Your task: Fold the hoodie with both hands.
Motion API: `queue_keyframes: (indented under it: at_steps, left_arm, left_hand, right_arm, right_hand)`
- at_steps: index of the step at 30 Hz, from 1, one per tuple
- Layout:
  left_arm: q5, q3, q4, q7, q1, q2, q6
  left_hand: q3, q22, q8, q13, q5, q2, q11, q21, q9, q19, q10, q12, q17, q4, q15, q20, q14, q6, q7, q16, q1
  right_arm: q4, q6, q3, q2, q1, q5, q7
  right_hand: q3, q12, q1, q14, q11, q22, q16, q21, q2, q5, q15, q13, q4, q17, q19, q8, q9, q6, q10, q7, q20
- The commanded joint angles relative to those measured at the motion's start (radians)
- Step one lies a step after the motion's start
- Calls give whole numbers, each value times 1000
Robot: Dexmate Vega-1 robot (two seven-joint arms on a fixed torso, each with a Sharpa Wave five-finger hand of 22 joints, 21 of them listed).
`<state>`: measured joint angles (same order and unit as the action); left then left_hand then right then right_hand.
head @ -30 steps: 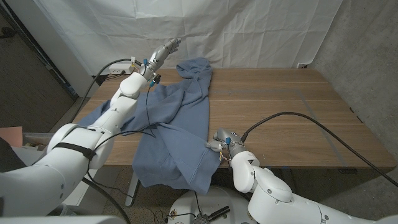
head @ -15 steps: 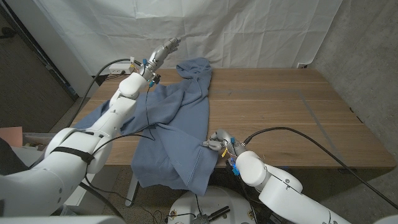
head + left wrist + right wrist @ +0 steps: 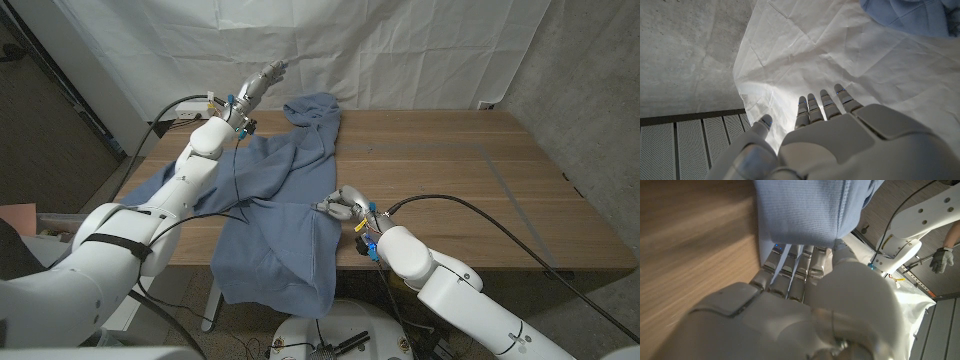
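Right hand [image 3: 343, 206] has moved farther onto the table [image 3: 450, 190] since a second ago, dragging the hoodie's near right edge up from the table's near edge; near part of the hoodie [image 3: 285, 190] is now bunched narrower. My left hand [image 3: 262, 80] hasn't shifted.

Right fingers [image 3: 795, 267] are clamped on a fold of blue fabric; in the right wrist view the cloth hangs over the fingertips and the thumb closes against it. Wood surface shows beside it.

Left hand is raised off the table at the far left, fingers [image 3: 816, 106] straight, slightly apart, grasping nothing, pointing at the white backdrop sheet [image 3: 805, 55].

Hoodie lies on the left half of the table: hood at the far edge, one sleeve trailing off the left side under my left arm, lower hem draped over the near edge. A person's gloved hand [image 3: 942, 259] shows in the right wrist view.
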<state>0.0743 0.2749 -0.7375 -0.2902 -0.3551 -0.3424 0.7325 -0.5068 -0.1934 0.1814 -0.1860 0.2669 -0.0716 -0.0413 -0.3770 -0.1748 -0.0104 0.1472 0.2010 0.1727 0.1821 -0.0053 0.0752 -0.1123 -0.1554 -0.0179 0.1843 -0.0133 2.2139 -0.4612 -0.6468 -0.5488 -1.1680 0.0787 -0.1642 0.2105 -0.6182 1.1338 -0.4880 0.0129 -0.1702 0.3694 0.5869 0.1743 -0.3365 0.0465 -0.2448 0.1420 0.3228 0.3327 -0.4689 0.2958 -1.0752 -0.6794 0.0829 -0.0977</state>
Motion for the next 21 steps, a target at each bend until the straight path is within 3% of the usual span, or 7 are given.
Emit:
queue_keyframes:
  at_steps: [1,4,6,9,13,21]
  left_arm:
    - [-2,6,179,-16,88,35,77]
    - [-5,6,235,-21,116,46,98]
    - [-6,7,280,-25,140,56,110]
    - [-10,8,316,-28,160,65,119]
    - [-10,6,334,-32,173,70,123]
    - [-15,5,339,-30,183,72,129]
  left_hand:
    - [-8,-1,2,-1,1,-97,4,2,-3,-2,-2,-2,1,1,-2,-3,-1,2,-7,-2,-1]
    - [-8,-1,2,0,1,-97,4,2,-3,-2,-2,-2,1,1,-3,-3,-2,2,-7,-2,-1]
    - [-9,-1,3,0,1,-97,3,2,-3,-2,-2,-2,1,1,-2,-4,-2,2,-6,-2,-1]
    - [-9,-1,3,0,1,-97,4,3,-3,-1,-2,-2,1,1,-3,-4,-2,2,-7,-2,-1]
    - [-9,-1,3,0,1,-97,3,3,-3,-1,-2,-2,0,1,-4,-4,-2,2,-8,-2,-1]
    - [-10,-1,3,0,0,-96,4,4,-3,-1,-2,-1,0,1,-2,-3,-1,3,-7,-2,-1]
  right_arm:
    - [-60,131,12,17,54,-70,38]
    - [-66,139,23,26,55,-100,52]
    - [-85,161,45,35,64,-167,106]
    - [-98,167,53,43,74,-197,138]
    - [-131,196,52,62,94,-230,183]
    - [-212,244,44,111,159,-304,298]
  right_hand:
    - [14,-11,9,-12,14,-1,-3,-7,-4,1,60,-8,-2,5,-5,-9,9,-1,-10,5,0]
    - [20,-14,9,-17,13,-1,-4,-9,-2,2,62,-10,-3,7,-4,-11,12,-2,-13,10,1]
    - [25,-16,11,-23,14,-1,-4,-11,-2,2,63,-11,-4,8,-3,-13,15,-2,-15,10,1]
    - [33,-29,12,-60,11,-2,18,-12,0,6,78,-18,-7,28,11,-19,22,-3,-32,19,5]
    - [36,-45,21,-94,15,-4,62,-11,0,15,91,-30,-6,78,32,-24,32,0,-40,21,13]
    - [40,-58,29,-105,16,-5,88,-11,-1,21,97,-40,-5,114,44,-26,36,-1,-43,26,18]
